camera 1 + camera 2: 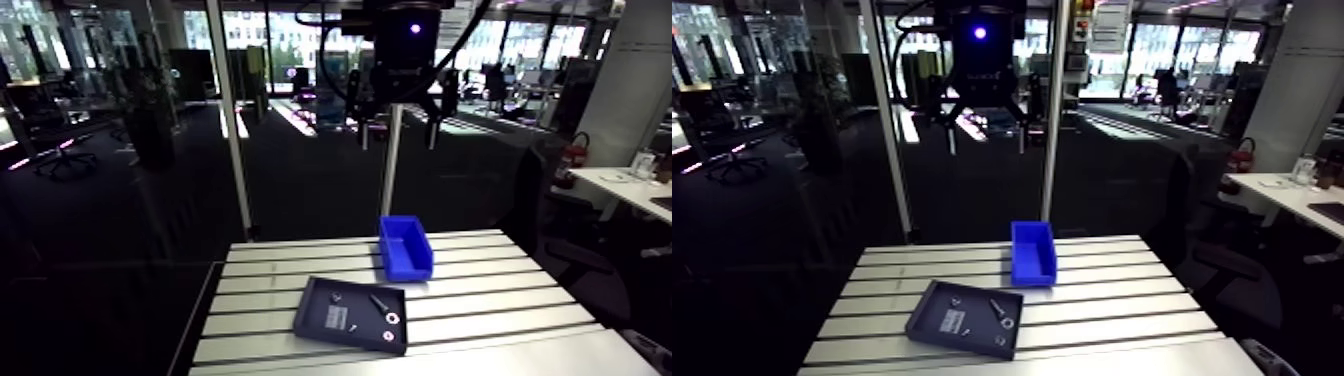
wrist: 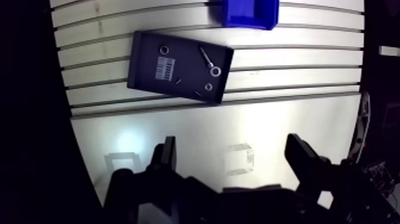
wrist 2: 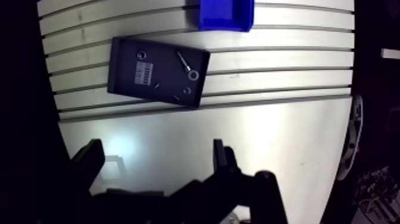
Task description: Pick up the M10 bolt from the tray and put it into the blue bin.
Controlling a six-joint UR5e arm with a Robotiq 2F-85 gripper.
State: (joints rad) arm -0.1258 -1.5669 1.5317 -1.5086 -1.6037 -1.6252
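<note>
The slotted aluminium table [image 2: 286, 77] fills most of the wrist view, its grooved rails running under everything else. The gripper [image 2: 232, 146] hangs high above the bare near part of the table, well apart from all the parts; its two dark fingers [image 2: 168, 156] stand spread wide with nothing between them, so it is released and holds nothing. Ahead of the gripper a dark rectangular tray [image 2: 190, 74] lies flat on the rails, turned a little askew to the slots. Beyond the tray, near its far corner and apart from it, the blue bin [image 2: 250, 13] stands upright on the table, open side up; in the arm view its inside looks bare. Inside the tray a pale barcode label [image 2: 163, 67] sits toward the middle. The M10 bolt [image 2: 206, 57] lies flat in the tray, in the part nearest the blue bin, slanted to the tray's edges. One end of it is just beside a bright ring washer [image 2: 215, 72]; whether they touch cannot be told. A second, smaller washer [image 2: 208, 87] lies close by, a small nut [image 2: 163, 50] rests above the label, and a short dark screw [image 2: 178, 80] lies between the label and the washers.
</note>
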